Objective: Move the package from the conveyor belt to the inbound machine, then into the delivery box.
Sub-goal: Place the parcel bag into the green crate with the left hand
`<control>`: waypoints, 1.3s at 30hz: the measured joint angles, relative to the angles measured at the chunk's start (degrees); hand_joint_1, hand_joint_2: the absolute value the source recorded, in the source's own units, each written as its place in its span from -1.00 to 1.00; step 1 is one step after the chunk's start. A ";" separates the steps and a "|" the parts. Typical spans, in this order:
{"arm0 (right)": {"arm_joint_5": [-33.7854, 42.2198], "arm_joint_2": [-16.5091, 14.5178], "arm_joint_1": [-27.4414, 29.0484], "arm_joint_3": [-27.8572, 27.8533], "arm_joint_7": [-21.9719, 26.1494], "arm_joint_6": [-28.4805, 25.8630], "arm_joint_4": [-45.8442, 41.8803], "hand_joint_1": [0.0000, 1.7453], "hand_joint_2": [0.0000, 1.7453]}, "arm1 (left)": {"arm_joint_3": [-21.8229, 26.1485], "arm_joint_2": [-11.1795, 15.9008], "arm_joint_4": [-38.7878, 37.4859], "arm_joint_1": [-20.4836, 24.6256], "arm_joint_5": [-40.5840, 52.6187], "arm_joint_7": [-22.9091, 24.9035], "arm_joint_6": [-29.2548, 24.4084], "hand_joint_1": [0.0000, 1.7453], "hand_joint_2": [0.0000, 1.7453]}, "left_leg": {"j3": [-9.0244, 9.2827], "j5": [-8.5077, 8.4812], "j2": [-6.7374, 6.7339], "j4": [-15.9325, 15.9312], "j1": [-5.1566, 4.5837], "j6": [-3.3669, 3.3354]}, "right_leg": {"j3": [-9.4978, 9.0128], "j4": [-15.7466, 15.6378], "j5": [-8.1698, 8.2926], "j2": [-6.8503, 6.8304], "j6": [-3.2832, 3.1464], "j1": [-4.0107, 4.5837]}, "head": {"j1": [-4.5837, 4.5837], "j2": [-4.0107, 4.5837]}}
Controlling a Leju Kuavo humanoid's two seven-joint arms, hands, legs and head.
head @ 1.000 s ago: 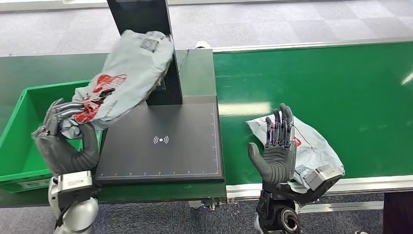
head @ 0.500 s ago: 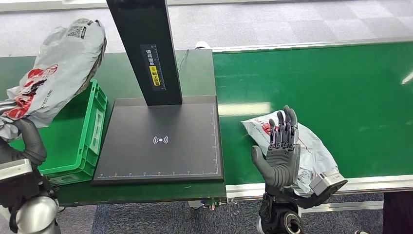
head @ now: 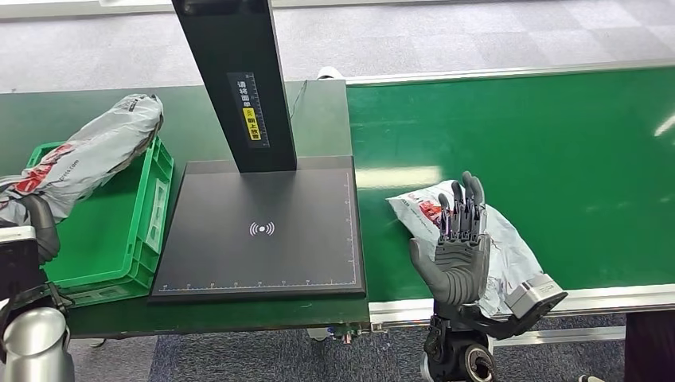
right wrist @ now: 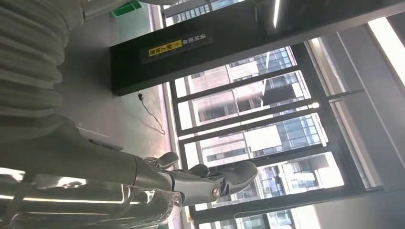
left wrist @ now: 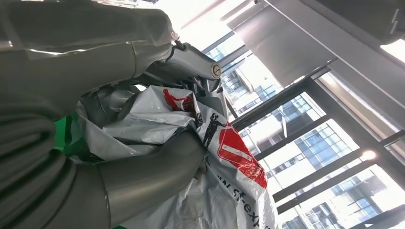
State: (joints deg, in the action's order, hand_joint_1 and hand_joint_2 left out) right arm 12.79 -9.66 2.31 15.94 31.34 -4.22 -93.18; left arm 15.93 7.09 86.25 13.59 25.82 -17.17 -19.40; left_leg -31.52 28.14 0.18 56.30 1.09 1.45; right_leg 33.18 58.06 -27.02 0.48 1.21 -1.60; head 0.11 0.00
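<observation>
Head view: the left hand [head: 36,227], at the picture's left edge, grips one end of a grey package [head: 83,155] with red print, which slants over the green delivery box [head: 155,199]. Just right of the box stands the black inbound machine [head: 263,231] with its upright post. On the green conveyor belt [head: 557,143] lies a second grey package [head: 509,247]; the right hand [head: 458,255] stands before it, fingers straight, holding nothing.

Left wrist view: thumb and fingers clamp the crumpled package [left wrist: 191,143].

Right wrist view: the right hand's fingers [right wrist: 224,179] stretch out.
</observation>
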 joint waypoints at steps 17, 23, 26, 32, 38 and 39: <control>0.03 -0.25 0.01 -0.07 -1.89 0.09 -0.67 -1.00 1.00 | 4.62 4.46 -17.57 5.04 1.99 2.71 0.16 1.00 1.00 | 0.02 -0.01 -0.11 0.00 0.03 0.02 | 0.00 0.03 0.00 0.08 -0.01 0.04 | -0.01 0.00; -0.02 -0.55 -0.36 -0.07 -2.79 0.71 -0.77 -1.00 1.00 | 6.63 5.01 -20.81 5.05 4.17 3.61 1.46 1.00 1.00 | -0.03 0.00 -0.12 0.00 0.03 0.02 | 0.02 0.02 0.00 0.07 -0.01 0.04 | -0.01 0.00; -0.02 -0.66 -0.86 -0.07 -3.14 0.88 -0.77 -1.00 1.00 | 6.86 5.08 -22.24 5.13 5.06 4.52 1.78 1.00 1.00 | -0.01 0.00 -0.12 0.00 0.03 0.02 | 0.02 0.02 0.00 0.08 -0.01 0.04 | 0.00 0.00; -0.02 -0.84 -1.93 -0.07 -3.80 1.15 -0.76 -1.00 1.00 | 7.85 5.10 -24.85 5.33 6.15 5.01 1.85 -1.00 1.00 | 0.00 0.00 -0.12 0.00 0.03 0.03 | 0.02 0.03 0.00 0.08 -0.01 0.04 | 0.00 0.00; 0.04 -0.96 -2.55 -0.09 -4.17 1.18 -0.52 -1.00 1.00 | 8.46 4.08 -21.00 3.31 3.19 2.84 1.66 -1.00 1.00 | -0.02 0.02 -0.14 0.00 0.03 0.03 | 0.04 0.02 0.00 0.10 -0.01 0.04 | -0.01 0.00; 0.05 -0.97 -2.58 -0.09 -4.21 1.18 -0.44 -1.00 1.00 | 8.45 3.72 -19.36 2.73 2.75 2.62 1.49 -1.00 1.00 | -0.03 0.02 -0.14 0.00 0.02 0.03 | 0.05 0.02 0.00 0.10 -0.01 0.04 | -0.01 0.00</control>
State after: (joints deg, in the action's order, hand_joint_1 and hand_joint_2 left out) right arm 12.84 -10.63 -0.27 15.85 27.14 -3.04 -93.61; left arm 24.39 10.81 66.89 16.31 28.57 -14.56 -17.92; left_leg -31.54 28.16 0.04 56.30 1.11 1.49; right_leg 33.23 58.08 -27.03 0.58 1.20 -1.56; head 0.10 0.00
